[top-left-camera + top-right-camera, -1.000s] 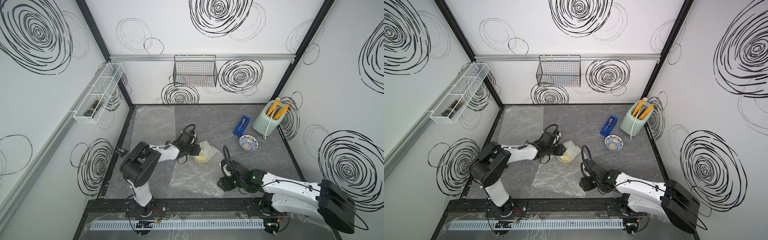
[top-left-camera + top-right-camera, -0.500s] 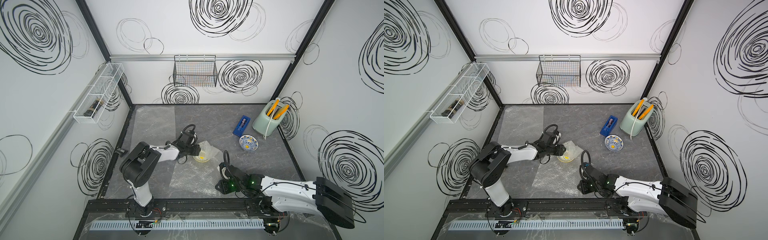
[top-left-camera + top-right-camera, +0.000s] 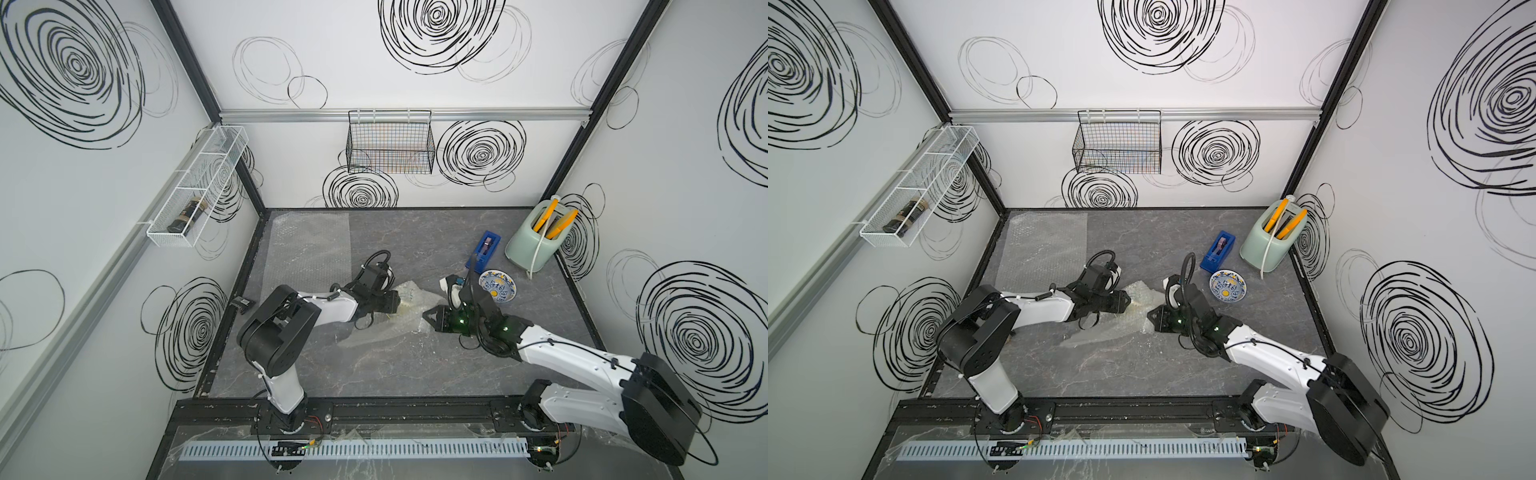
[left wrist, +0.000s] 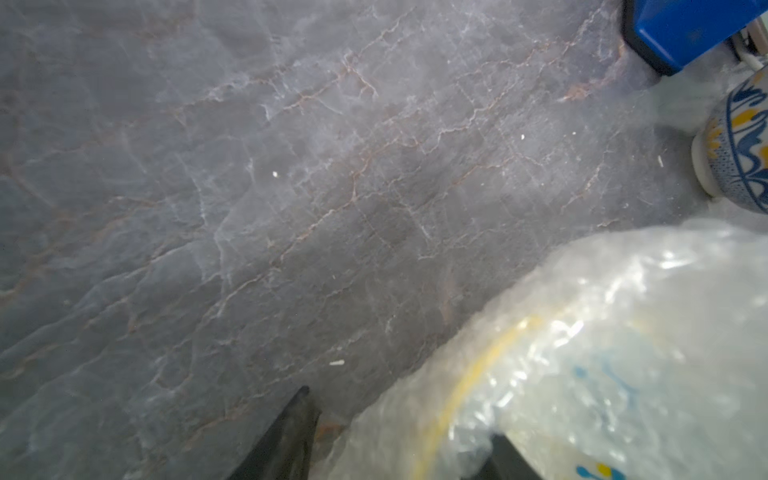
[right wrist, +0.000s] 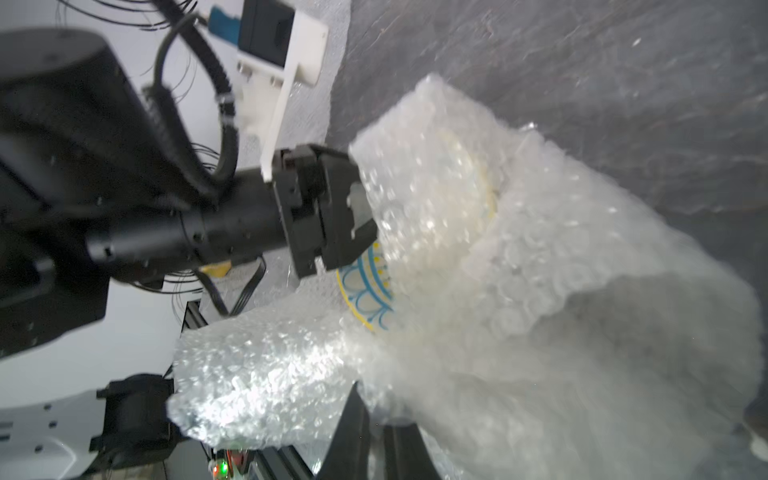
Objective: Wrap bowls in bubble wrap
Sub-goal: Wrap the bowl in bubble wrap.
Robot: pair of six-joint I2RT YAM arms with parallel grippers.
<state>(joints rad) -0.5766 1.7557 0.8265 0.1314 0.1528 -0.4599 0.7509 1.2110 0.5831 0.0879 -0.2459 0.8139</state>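
Between the two grippers, the cream bowl (image 5: 365,295) sits half buried in bubble wrap (image 5: 540,291). The left gripper (image 3: 395,301) is part open astride the bowl's rim, with film caught under one finger. Facing it, close by, the right gripper (image 3: 427,319) has its jaws pinched together on a raised edge of the same sheet, holding it up off the table (image 3: 374,374) against the side of the bowl away from the left gripper. Just behind the right gripper's wrist the blue-patterned bowl (image 3: 496,286) stands bare. A second sheet (image 3: 307,245) lies flat beyond the left gripper, well apart
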